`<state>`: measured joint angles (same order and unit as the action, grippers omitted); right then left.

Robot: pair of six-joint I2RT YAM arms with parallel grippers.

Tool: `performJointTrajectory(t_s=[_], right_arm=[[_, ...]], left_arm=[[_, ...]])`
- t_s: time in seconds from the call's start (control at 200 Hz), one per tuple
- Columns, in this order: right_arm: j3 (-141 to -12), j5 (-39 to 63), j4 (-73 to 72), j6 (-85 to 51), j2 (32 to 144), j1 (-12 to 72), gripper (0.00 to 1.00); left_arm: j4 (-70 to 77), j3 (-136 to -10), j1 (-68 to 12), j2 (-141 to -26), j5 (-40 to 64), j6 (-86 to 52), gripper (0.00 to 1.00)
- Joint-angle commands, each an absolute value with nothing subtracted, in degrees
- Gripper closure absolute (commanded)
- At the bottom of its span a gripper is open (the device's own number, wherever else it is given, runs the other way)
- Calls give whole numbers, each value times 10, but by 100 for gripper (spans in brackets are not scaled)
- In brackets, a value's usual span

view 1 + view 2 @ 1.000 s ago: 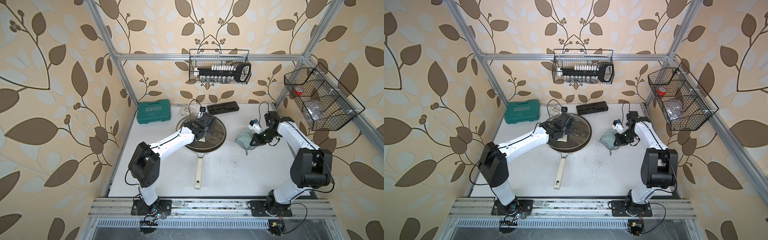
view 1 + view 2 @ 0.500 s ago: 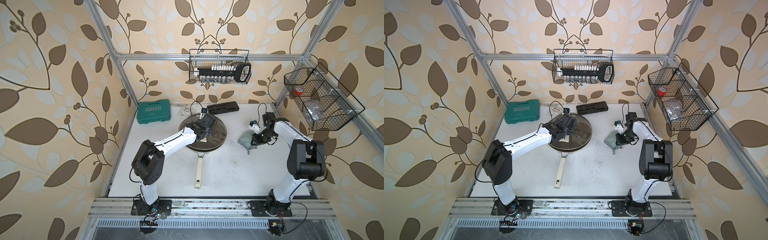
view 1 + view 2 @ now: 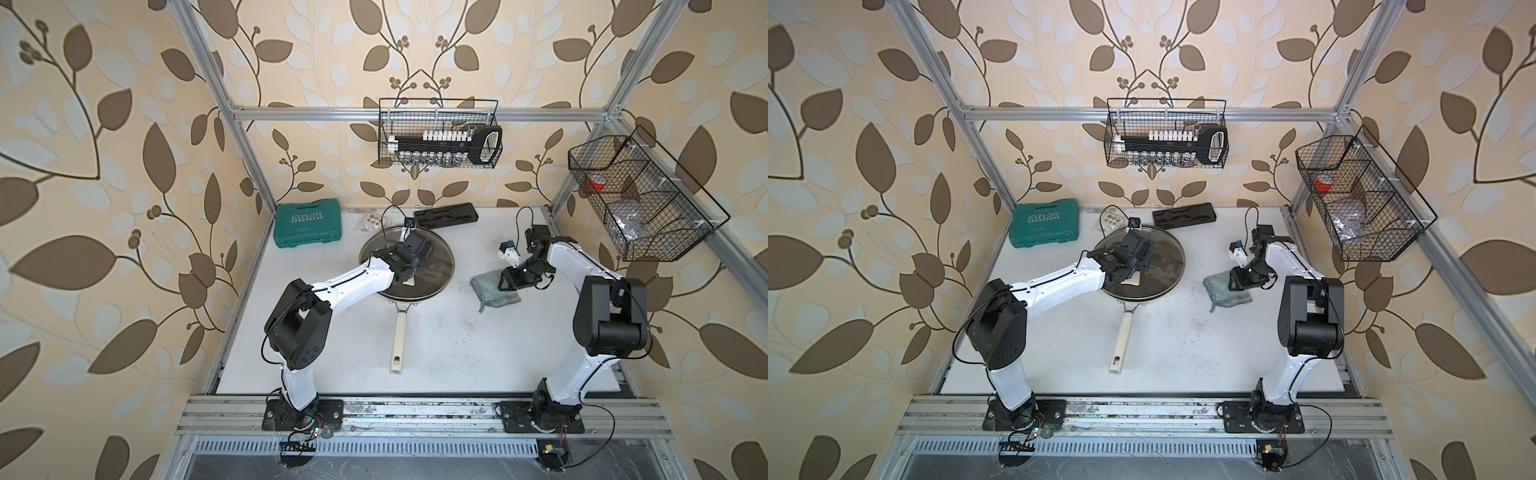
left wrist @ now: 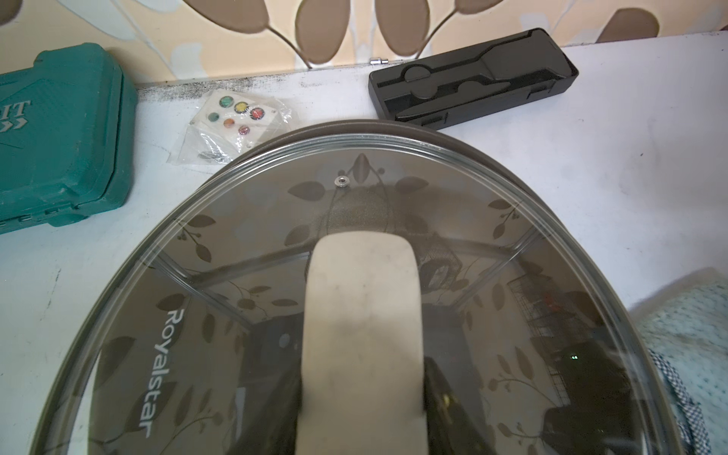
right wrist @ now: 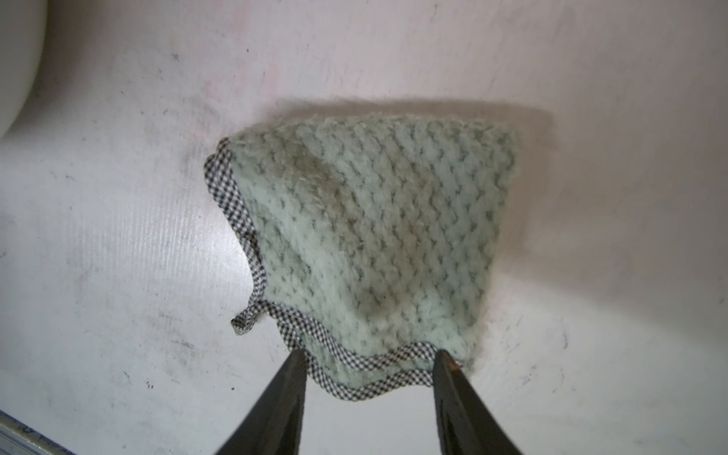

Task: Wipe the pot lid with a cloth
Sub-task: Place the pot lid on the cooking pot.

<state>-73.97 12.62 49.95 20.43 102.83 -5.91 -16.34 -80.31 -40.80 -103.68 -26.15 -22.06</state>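
The pot lid (image 3: 436, 266) (image 3: 1167, 266) (image 4: 236, 315), clear glass with a metal rim, sits over a dark brown frying pan at the table's middle back. My left gripper (image 3: 415, 259) (image 3: 1133, 259) (image 4: 362, 394) is shut on the lid's cream handle (image 4: 362, 299), one finger on each side. The cloth (image 3: 492, 286) (image 3: 1221, 291) (image 5: 374, 236), mint green with a checked hem, lies flat on the table right of the lid. My right gripper (image 3: 509, 282) (image 3: 1239, 282) (image 5: 370, 354) stands open over the cloth's hem, its fingertips (image 5: 283, 402) at either side of it.
The pan's cream stick handle (image 3: 398, 336) (image 3: 1121, 340) points toward the front edge. A teal tool case (image 3: 307, 226), a small plastic bag (image 3: 370, 222) and a black moulded tray (image 3: 446, 216) line the back. Wire baskets (image 3: 440, 137) (image 3: 640, 199) hang on the back and right walls.
My right gripper has opened and let go of the cloth, which now lies on the table. The left gripper has kept its hold on the lid's handle.
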Motion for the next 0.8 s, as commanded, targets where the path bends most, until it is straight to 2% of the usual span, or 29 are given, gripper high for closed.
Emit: performJointTrajectory(t_s=[0.0, 0.48, 0.795], right_arm=[[-732, 141, 510, 209, 1019, -61, 51], [-716, 151, 506, 216, 1009, -61, 51], [-707, 151, 500, 218, 1001, -61, 50]], left_arm=[[-40, -798, -405, -1008, -299, -214, 100], [53, -717, -407, -993, -316, -217, 100], [44, -728, -410, -1008, -327, -222, 100]])
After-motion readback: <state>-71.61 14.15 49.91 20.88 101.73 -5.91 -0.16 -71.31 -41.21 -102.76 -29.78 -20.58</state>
